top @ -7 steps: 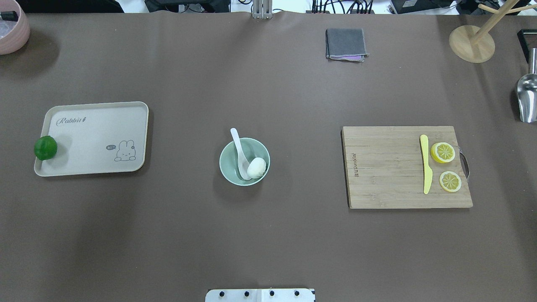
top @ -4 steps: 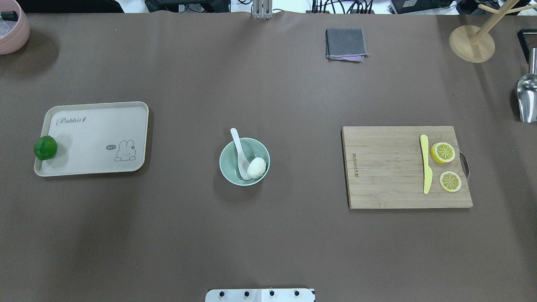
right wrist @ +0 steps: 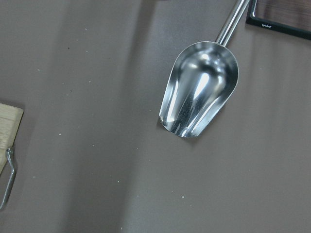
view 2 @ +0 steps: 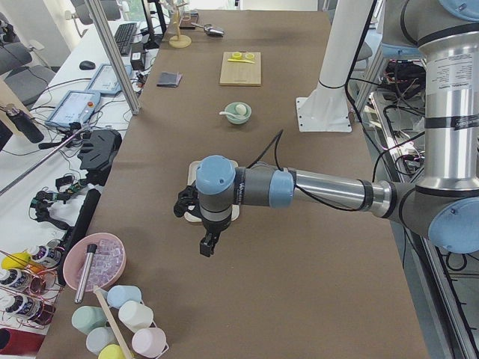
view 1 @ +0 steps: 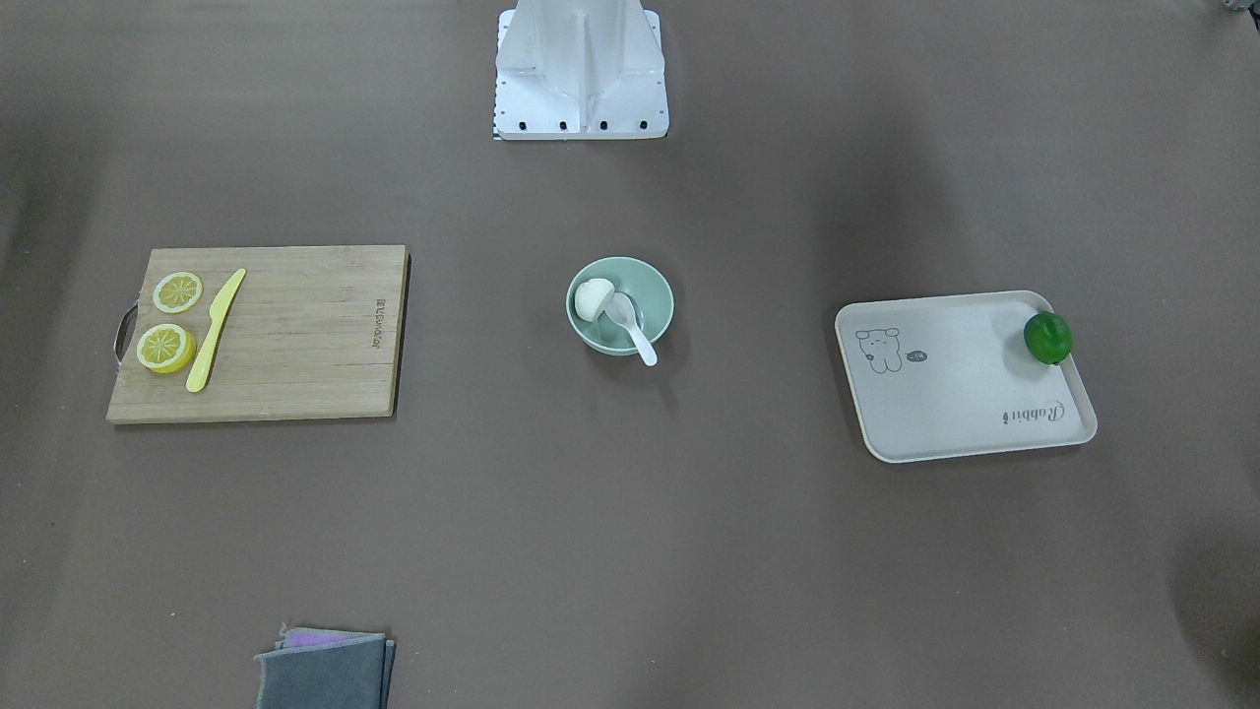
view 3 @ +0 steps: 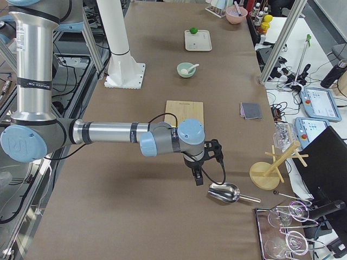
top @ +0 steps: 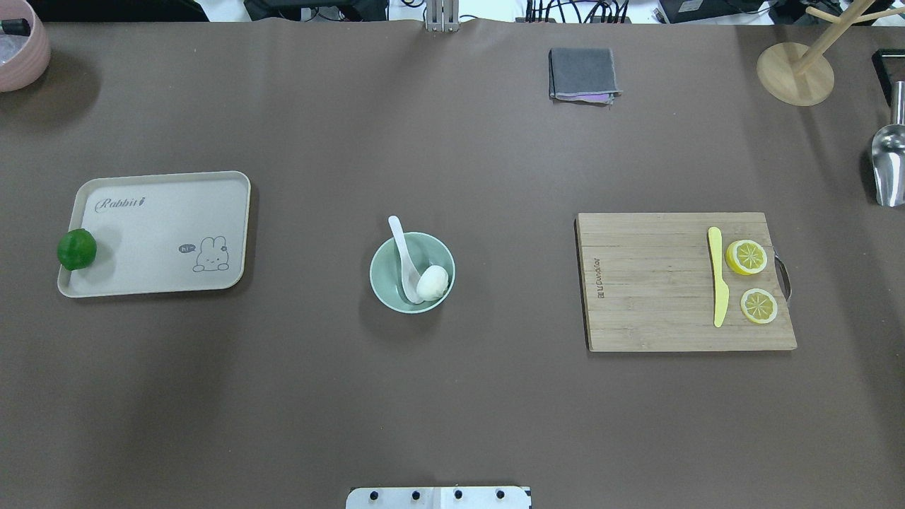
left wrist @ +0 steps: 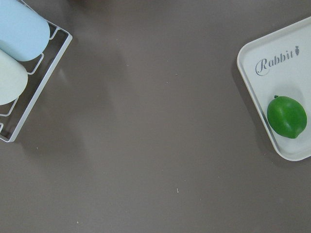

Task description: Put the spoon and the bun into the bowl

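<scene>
The pale mint-green bowl point(top: 377, 277) stands at the table's middle, also in the front-facing view point(view 1: 657, 295). The white spoon point(top: 400, 244) lies in it, scoop down, handle sticking over the far-left rim. The white bun point(top: 432, 282) sits in the bowl beside the scoop, touching it. Both arms are pulled off to the table's ends. My left gripper point(view 2: 206, 246) hangs beyond the cream tray and my right gripper point(view 3: 197, 178) hangs near the metal scoop. They show only in the side views, so I cannot tell whether they are open or shut.
A cream tray point(top: 162, 233) with a green lime point(top: 76, 249) lies left. A wooden cutting board point(top: 650, 283) with a yellow knife point(top: 717, 277) and two lemon slices lies right. A grey cloth point(top: 583, 73), wooden stand point(top: 795, 73) and metal scoop point(top: 888, 164) are at the back right.
</scene>
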